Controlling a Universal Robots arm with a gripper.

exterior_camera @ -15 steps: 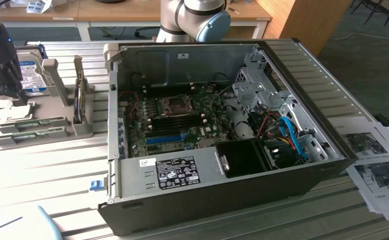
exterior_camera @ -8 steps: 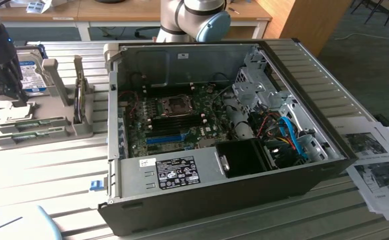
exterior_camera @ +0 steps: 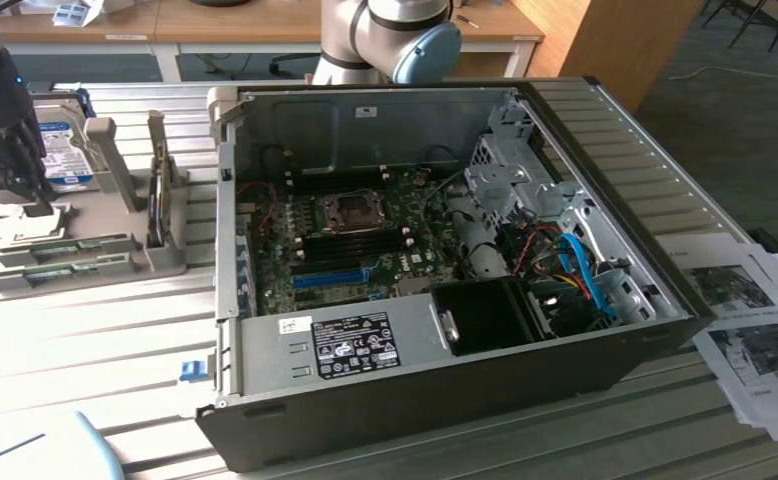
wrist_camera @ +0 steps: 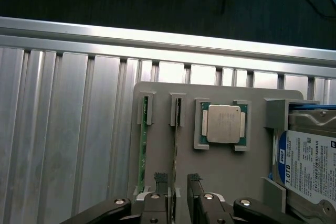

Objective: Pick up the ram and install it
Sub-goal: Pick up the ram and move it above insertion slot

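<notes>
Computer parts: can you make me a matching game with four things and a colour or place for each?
1 chip
2 hard drive
3 memory stick
4 long slot

A green, on edge in the grey tray
B bright blue, inside the computer case
C silver square
D blue-and-white label

Pairs: 1-C, 2-D, 3-A, 4-B

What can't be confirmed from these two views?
- Wrist view: one end of the ram is hidden by the pincer fingers; contact unclear.
- Wrist view: hard drive cut off by the picture's edge.
- Exterior view: memory slots too small to judge their latches.
</notes>
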